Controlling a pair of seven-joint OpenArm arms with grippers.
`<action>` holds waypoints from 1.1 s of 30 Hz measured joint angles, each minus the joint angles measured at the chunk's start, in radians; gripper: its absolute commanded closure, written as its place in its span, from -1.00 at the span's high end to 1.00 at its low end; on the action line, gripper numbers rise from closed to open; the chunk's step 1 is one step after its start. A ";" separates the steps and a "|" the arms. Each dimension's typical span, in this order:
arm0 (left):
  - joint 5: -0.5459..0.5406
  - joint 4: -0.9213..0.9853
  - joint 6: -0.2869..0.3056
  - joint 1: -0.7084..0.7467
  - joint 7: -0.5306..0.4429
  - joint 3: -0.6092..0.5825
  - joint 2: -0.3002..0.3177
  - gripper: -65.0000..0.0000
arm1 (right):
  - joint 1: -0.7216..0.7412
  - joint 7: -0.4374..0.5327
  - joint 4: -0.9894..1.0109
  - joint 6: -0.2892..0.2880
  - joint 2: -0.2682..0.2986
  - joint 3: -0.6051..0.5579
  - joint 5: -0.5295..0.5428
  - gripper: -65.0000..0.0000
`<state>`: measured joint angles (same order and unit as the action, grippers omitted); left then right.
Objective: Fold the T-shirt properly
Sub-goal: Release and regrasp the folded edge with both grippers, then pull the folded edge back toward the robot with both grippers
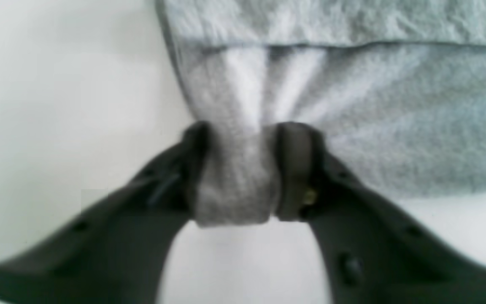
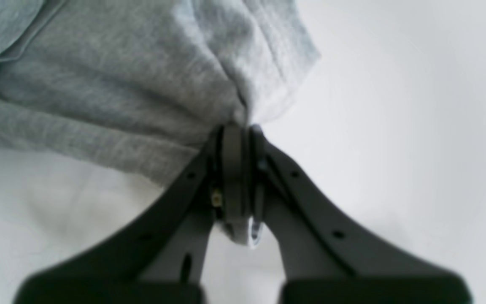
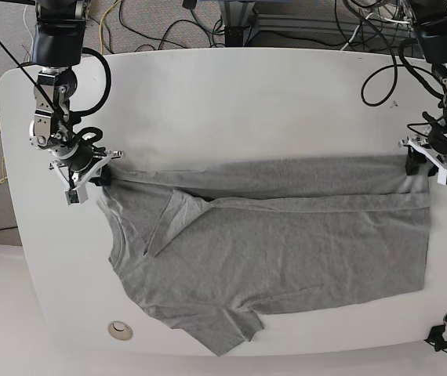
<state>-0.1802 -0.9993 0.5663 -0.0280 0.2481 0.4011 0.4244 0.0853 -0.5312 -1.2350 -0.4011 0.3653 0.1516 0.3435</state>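
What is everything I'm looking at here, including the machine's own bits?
T-shirt: one, heather grey, spread flat across the middle of the table, its far edge folded over toward the near side, one sleeve sticking out at the near edge.
Table: one, white, rounded corners, under everything.
Cables: several, black and yellow, on the floor beyond the table's far edge.
Round fittings: two, pale, set near the table's near corners.
Left claw: one, black, pinching a bunched fold of the shirt at the hem end.
Right claw: one, black, shut on the shirt's edge at the shoulder end.
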 measured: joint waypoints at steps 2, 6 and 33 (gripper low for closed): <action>0.000 0.000 0.008 0.000 0.001 0.000 -0.002 -0.81 | -0.004 0.002 0.000 0.000 0.000 0.000 0.001 -1.00; -0.007 -0.025 0.011 0.032 -0.003 0.000 -0.001 -0.81 | -0.032 0.017 -0.005 -0.009 0.022 0.000 0.016 -1.00; -0.050 -0.441 -0.007 0.666 -0.075 0.104 -0.019 -0.81 | -0.722 -0.019 -0.545 0.008 0.006 0.133 0.016 -1.00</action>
<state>-0.2298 -1.4403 0.5594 0.6380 0.1730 0.5053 0.4053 -0.6365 -0.5507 -1.7798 -0.3935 0.3710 0.2844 0.3592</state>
